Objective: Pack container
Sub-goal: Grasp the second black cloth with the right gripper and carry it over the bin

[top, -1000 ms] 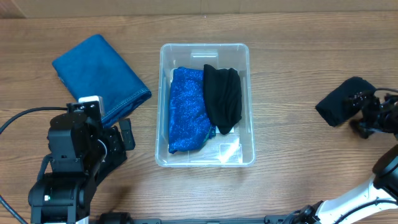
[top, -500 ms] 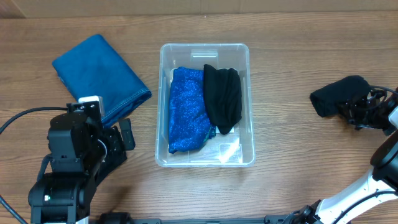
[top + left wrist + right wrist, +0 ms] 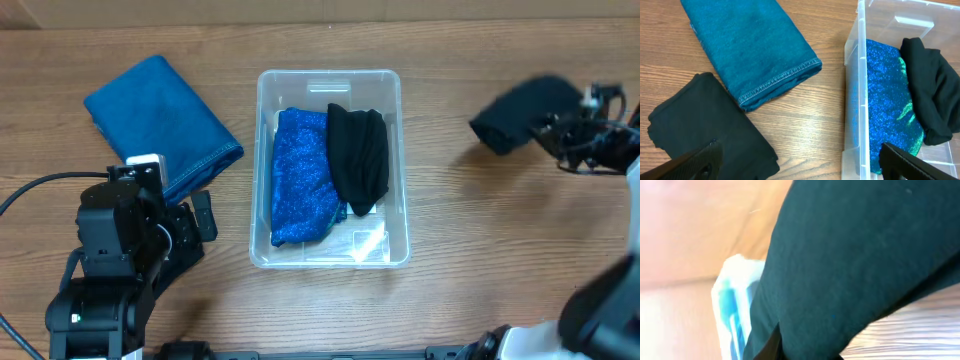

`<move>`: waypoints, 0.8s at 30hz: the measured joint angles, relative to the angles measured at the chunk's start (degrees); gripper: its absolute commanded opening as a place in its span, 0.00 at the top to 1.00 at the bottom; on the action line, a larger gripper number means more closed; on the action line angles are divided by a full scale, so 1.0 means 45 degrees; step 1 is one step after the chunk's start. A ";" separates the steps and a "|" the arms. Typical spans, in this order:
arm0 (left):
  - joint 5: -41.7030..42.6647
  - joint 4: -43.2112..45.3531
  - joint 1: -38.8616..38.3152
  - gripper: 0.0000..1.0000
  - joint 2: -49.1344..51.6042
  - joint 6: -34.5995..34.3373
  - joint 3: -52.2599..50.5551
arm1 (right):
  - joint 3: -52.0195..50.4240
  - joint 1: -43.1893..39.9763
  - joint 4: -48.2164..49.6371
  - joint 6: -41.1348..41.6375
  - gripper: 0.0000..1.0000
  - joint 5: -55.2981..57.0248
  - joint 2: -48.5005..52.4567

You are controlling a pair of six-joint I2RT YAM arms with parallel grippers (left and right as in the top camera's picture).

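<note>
A black cloth (image 3: pixel 520 112) is gripped by the right end effector (image 3: pixel 552 126), well right of the container (image 3: pixel 330 72), which is set on the desk (image 3: pixel 450 230). It hangs in the air, clear of the container's edge.

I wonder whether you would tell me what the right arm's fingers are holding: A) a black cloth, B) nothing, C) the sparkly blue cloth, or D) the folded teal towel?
A: the right gripper is closed on a black cloth to the right of the container, while the teal towel lies to the container's left and the sparkly blue cloth sits inside it.
</note>
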 measured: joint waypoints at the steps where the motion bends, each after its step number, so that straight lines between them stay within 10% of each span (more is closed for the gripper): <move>1: 0.0000 -0.0005 0.0000 0.00 0.0000 0.0000 0.0000 | 0.0083 0.0515 -0.0170 -0.0151 0.92 -0.0053 -0.0738; 10: 0.0000 -0.0005 0.0000 0.00 0.0000 0.0000 0.0000 | 0.0136 0.8053 -0.1734 -0.0748 0.94 0.2016 -0.4114; 17: 0.0000 -0.0005 0.0000 0.00 0.0000 0.0000 0.0000 | 0.0136 1.3323 -0.2050 -0.0777 0.94 0.4284 -0.2744; 24: 0.0000 -0.0282 0.0000 0.00 0.0000 0.0000 0.0000 | 0.0131 1.4824 0.0029 0.0491 0.96 0.4833 0.0228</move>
